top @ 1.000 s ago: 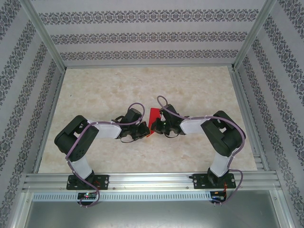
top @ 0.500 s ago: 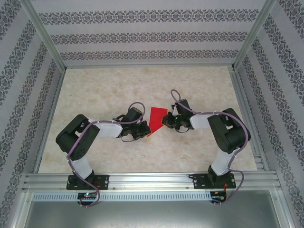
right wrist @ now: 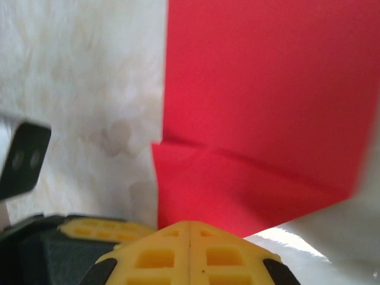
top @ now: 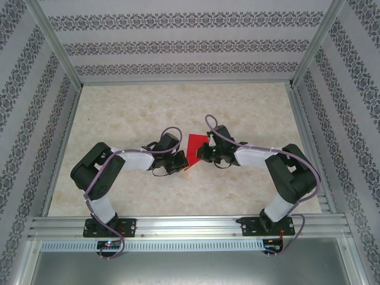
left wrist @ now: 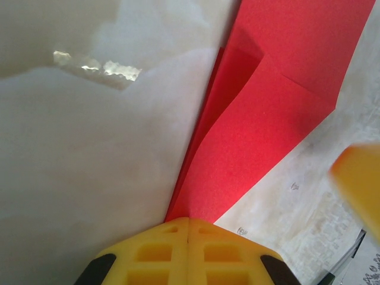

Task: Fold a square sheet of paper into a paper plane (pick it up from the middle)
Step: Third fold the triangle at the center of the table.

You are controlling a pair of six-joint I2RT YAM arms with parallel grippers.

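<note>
The square sheet of paper (top: 195,148) is bright red and folded, and it is held by my left gripper at mid-table. My left gripper (top: 183,161) is shut on its near left corner. In the left wrist view the yellow fingertips (left wrist: 172,234) meet and the layered red paper (left wrist: 261,119) fans out from them. My right gripper (top: 204,154) is shut and empty, over the sheet. In the right wrist view the paper (right wrist: 267,107) shows a crease across it and runs in behind the closed gripper (right wrist: 189,224).
The marble-patterned table top (top: 136,113) spreads round the arms, framed by aluminium rails (top: 178,224) and patterned walls. The left gripper's yellow finger (right wrist: 101,228) sits close to the right one, at the lower left of the right wrist view.
The right gripper swung out to the right, uncovering more of the red paper, then came back left, and covers part of the paper again. The left arm barely moved.
</note>
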